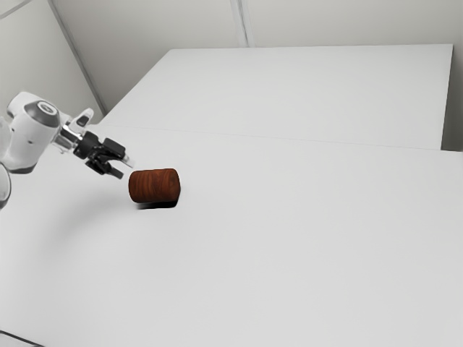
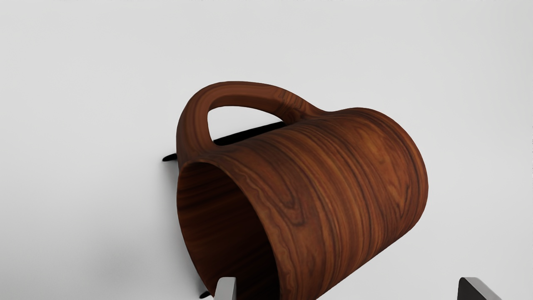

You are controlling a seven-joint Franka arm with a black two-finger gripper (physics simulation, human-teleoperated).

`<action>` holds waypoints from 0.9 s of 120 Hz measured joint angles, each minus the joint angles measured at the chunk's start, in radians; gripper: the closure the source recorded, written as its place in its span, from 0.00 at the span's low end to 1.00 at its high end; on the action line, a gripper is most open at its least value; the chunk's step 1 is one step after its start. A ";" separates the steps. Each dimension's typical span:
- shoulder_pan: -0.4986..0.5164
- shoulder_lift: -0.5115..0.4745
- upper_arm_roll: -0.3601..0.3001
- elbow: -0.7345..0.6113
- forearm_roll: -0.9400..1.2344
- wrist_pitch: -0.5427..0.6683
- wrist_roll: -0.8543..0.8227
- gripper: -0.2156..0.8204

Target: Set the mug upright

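- On the table (image 1: 311, 253) lies the wooden mug (image 1: 155, 186), tipped over on its side rather than upright, its body reddish brown with darker bands of grain.
- Just beside it, toward the exterior view's left, is the black claw (image 1: 124, 168), its two fingers spread well apart, with open space between their tips.
- From the exterior view's left comes the white arm (image 1: 32, 134), reaching toward the mug with the claw at its end.
- Around the mug's body, the wrist view shows curved bands of grain, and at one end the open mouth (image 2: 225, 225), dark inside.
- Along the side of the body farther from the fingertips, the handle (image 2: 241, 89) arches out in a closed loop, with pale table and a black patch of shadow (image 2: 250, 133) seen through it.
- Across the wrist view, one fingertip overlaps the mouth, while the other appears beyond the body, over bare table.
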 joint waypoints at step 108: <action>0.014 0.075 -0.001 -0.116 -0.442 0.009 0.341 0.33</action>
